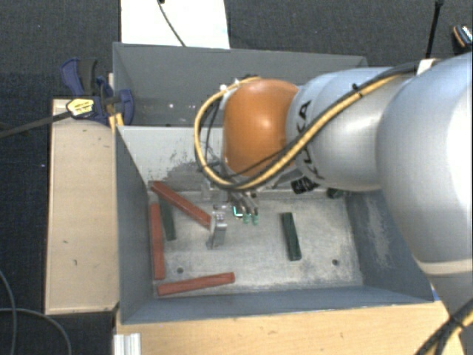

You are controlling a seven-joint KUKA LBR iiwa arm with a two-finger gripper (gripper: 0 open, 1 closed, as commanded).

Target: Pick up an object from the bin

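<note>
My gripper (219,226) hangs low over the middle of the bin floor, below the arm's wrist. A long red stick (179,203) lies slanted just left of it, and the stick's lower right end reaches up to the gripper. Whether the two touch is hidden. A short dark bar (168,223) lies under that stick, further left. To the right of the gripper, a dark green bar (290,236) lies apart on the floor.
A second red stick (157,241) runs along the left wall. A third red stick (196,283) lies along the front wall. The arm covers the back right of the bin.
</note>
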